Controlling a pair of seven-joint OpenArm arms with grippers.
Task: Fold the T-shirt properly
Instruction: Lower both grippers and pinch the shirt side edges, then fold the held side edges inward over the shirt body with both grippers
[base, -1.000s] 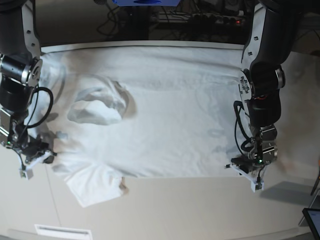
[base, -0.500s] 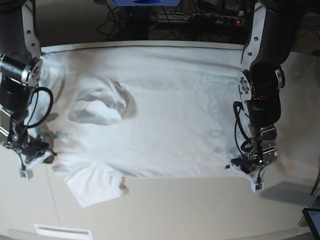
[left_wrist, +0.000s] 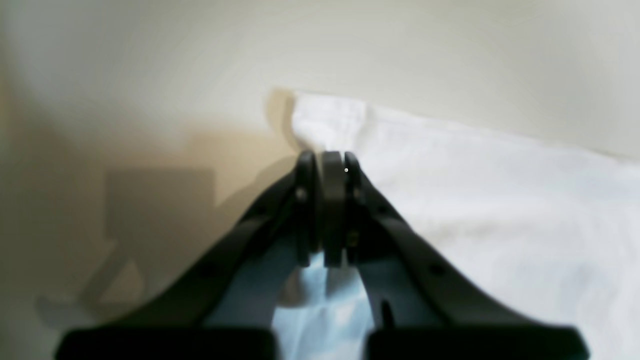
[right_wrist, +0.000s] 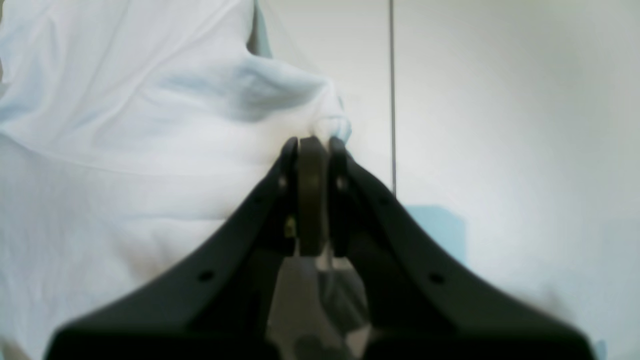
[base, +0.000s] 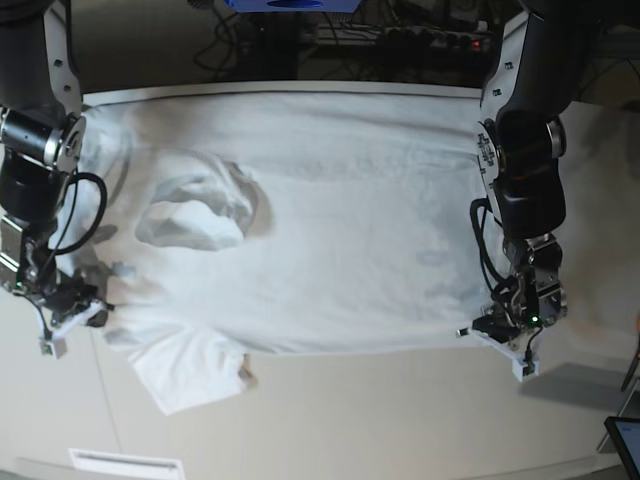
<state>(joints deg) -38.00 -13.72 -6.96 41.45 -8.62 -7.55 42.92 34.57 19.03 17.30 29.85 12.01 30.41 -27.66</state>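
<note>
On a pale tabletop (base: 330, 420), the white T-shirt (base: 330, 230) lies spread; cables run behind. Left gripper (base: 505, 340) and right gripper (base: 62, 318) each pinch its edge. No readable writing.

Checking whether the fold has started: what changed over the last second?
The left gripper closed on the T-shirt at its corner and shifted slightly away from the right gripper, tugging that hem along. The right gripper stayed shut on the opposite corner.

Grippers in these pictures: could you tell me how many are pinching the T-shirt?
2. The left gripper is shut on the T-shirt at its near hem corner; the right gripper is shut on its edge near the sleeve.
</note>
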